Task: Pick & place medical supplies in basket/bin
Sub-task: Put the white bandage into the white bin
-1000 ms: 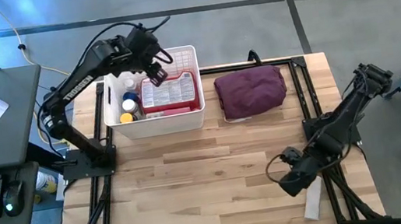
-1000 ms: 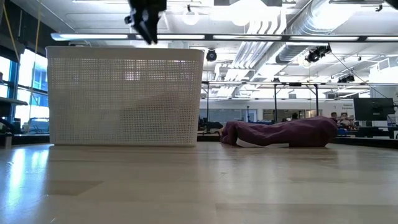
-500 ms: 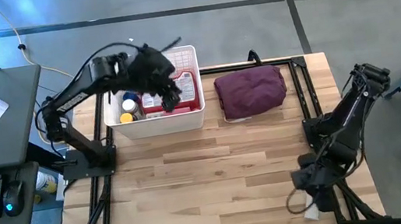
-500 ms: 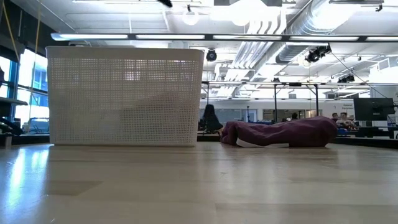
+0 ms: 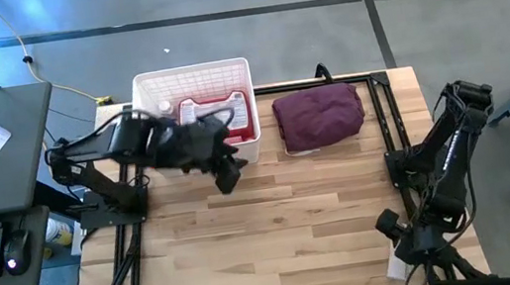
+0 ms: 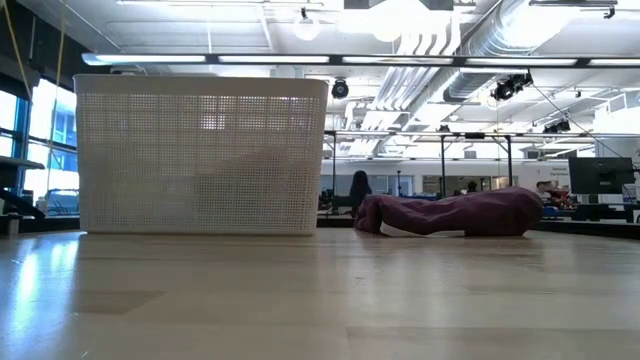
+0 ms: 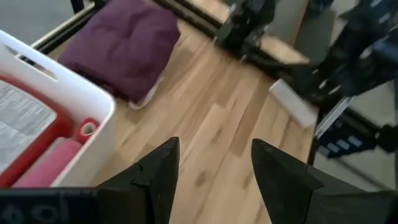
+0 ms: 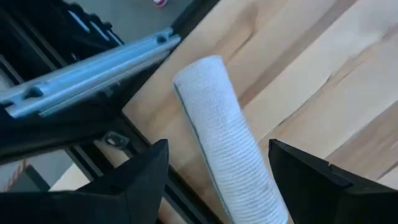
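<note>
The medical supplies were my business, and one of them, a white roll of woven gauze [image 8: 227,143], lay at the near right corner of the pale wooden table [image 5: 277,229], directly ahead of my right pincer [image 8: 217,180]. That pincer stood wide with nothing between its fingers [image 8: 134,180], hovering just above the roll by the black frame rail [image 8: 93,68]. A second before, it had been further in over the boards; it had swung out to the table edge, which I judged to mean the roll was my next pick.

My left pincer [image 7: 211,171] was also open and empty. It had been up over the white rectangular lattice-sided plastic basket [image 5: 142,86] a second earlier and had since come away to the near side of it, over bare wood. I took that to mean its delivery was finished.

Inside the basket lay a flat red case with a printed white label [image 5: 202,108], taking up most of the floor, and beside it, against the wall, a small red cylinder [image 7: 87,129] and something pink [image 7: 46,165]. A white bottle top showed too; what else lay there my own left arm hid from above. A maroon cloth bundle [image 5: 318,116] sat just beside the basket, untouched.
</note>
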Tool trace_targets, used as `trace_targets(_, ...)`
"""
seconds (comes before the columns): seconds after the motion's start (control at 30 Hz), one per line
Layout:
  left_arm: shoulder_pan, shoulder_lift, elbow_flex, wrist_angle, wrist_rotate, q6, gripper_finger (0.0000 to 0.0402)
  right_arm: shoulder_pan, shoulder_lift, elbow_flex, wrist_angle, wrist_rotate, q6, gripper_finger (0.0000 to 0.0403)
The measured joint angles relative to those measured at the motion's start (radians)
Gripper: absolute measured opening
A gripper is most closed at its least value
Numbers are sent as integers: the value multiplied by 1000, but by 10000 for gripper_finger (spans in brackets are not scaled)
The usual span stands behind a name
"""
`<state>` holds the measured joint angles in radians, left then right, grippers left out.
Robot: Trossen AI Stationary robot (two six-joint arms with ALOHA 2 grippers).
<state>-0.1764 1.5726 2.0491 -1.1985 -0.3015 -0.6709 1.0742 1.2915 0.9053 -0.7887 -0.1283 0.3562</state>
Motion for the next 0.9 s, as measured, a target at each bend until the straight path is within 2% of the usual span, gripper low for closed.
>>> trace_targets(0.17, -120, 0, 0, 56, -165, -97, 231, 9, -2, -52, 18, 14, -23, 266)
trace_targets(0.3, -164, 0, 0, 123, -233, -120, 231, 8, -6, -103, 71, -4, -13, 266)
trace_targets(0.67, -171, 0, 0, 205, -268, -97, 231, 3, -8, -185, 157, -40, -27, 266)
trace_targets(0.9, -171, 0, 0, 207, -278, -96, 231, -63, 2, -180, 126, -70, -88, 266)
